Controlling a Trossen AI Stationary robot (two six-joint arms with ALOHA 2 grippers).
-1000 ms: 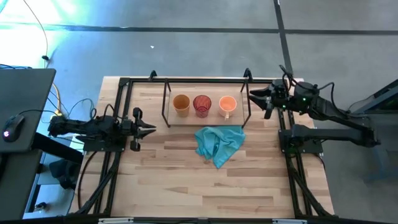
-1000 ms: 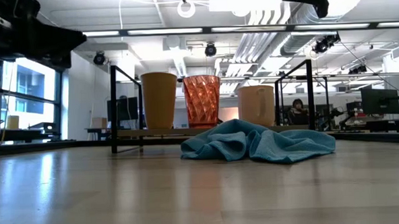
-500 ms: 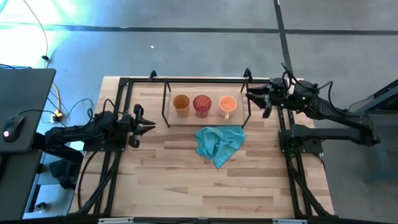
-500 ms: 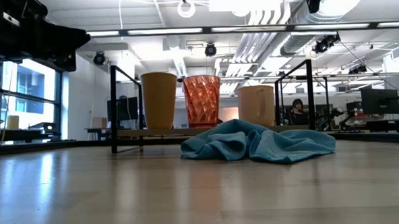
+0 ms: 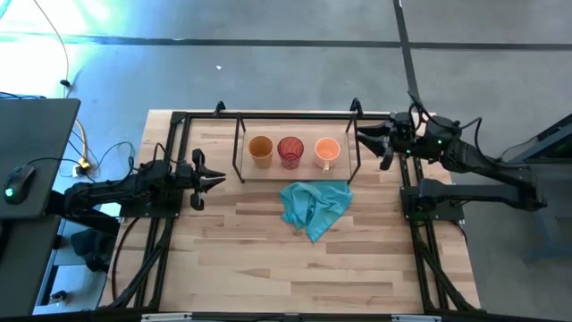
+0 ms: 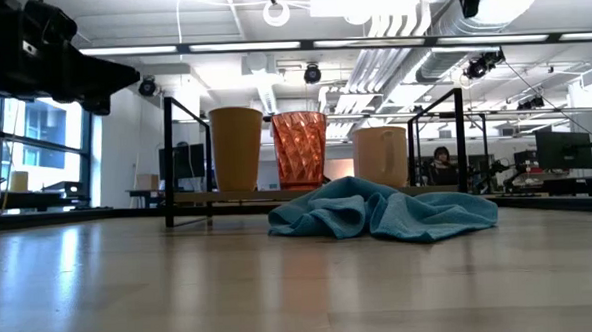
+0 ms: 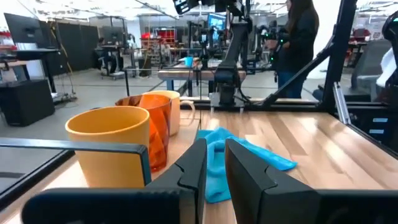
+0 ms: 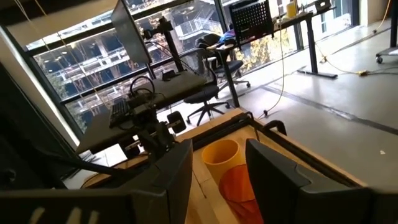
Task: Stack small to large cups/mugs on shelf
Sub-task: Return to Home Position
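Amber cup, red cup and orange mug are standing along the shelf at twelve o'clock, so placing looks done. Left gripper at nine and right gripper at two are hanging empty, fingers parted.

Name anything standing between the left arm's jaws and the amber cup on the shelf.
The shelf's black end rail crosses in front of the amber cup; nothing else visible lies between it and the left jaws.
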